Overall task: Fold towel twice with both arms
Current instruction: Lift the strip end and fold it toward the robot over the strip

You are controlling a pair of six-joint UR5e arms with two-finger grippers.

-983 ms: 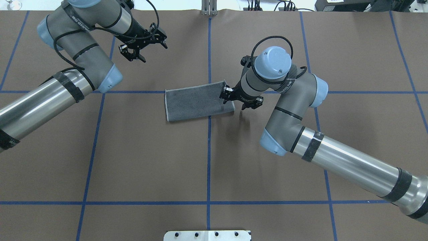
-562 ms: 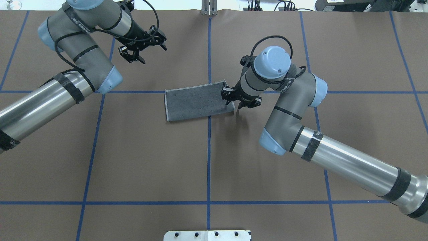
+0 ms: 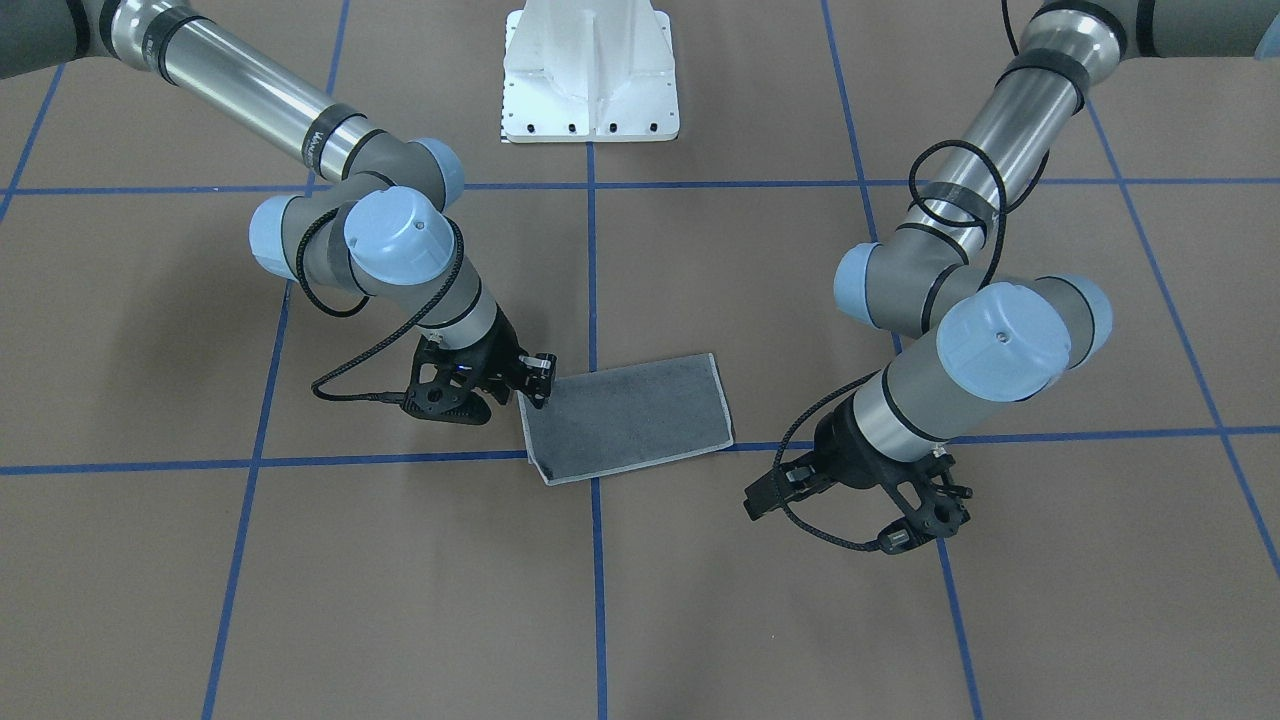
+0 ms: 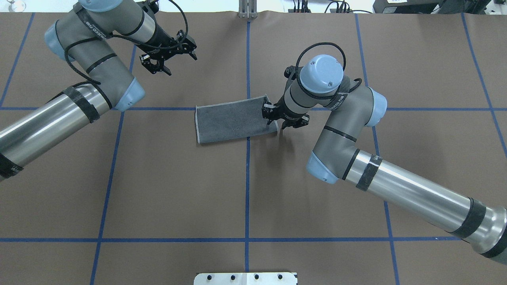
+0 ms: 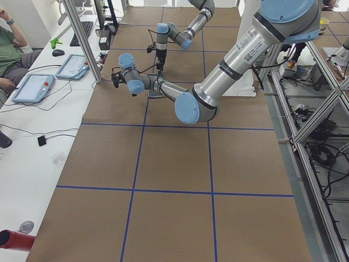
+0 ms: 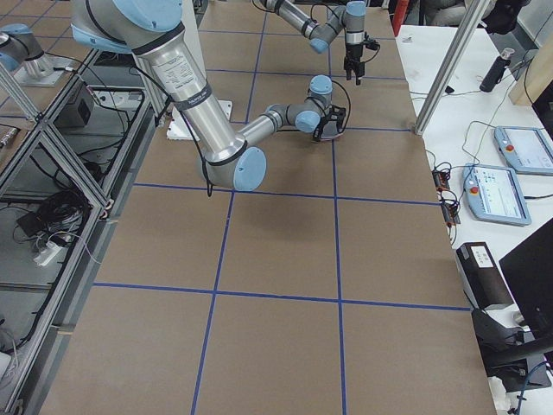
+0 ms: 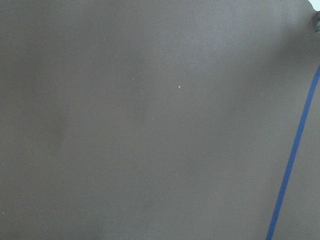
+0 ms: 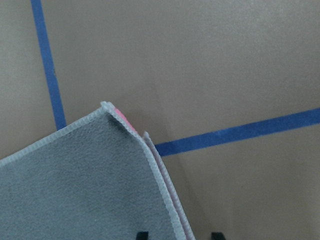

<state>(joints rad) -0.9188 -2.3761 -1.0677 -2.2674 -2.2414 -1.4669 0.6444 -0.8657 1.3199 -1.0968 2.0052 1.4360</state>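
The towel (image 4: 233, 120) lies near the table's middle, folded once into a rectangle with its dark grey face up and a pale hem. A sliver of pink shows at its corner (image 8: 121, 116) in the right wrist view. My right gripper (image 4: 282, 120) is low at the towel's (image 3: 630, 415) short edge on the robot's right. It is half open, and its two fingertips (image 8: 142, 235) straddle that doubled hem. My left gripper (image 4: 168, 59) hovers open and holds nothing, over bare table far beyond the towel's other end. The left wrist view shows only brown table and a blue tape line (image 7: 295, 150).
Brown paper with blue tape grid lines (image 4: 247, 178) covers the table. The white pedestal base (image 3: 590, 70) stands at the robot's side. A side bench holds tablets (image 5: 32, 87), with a seated person (image 5: 8, 49) beside it.
The right gripper has stayed at the towel's edge. The left gripper has hardly moved. The towel has not moved.
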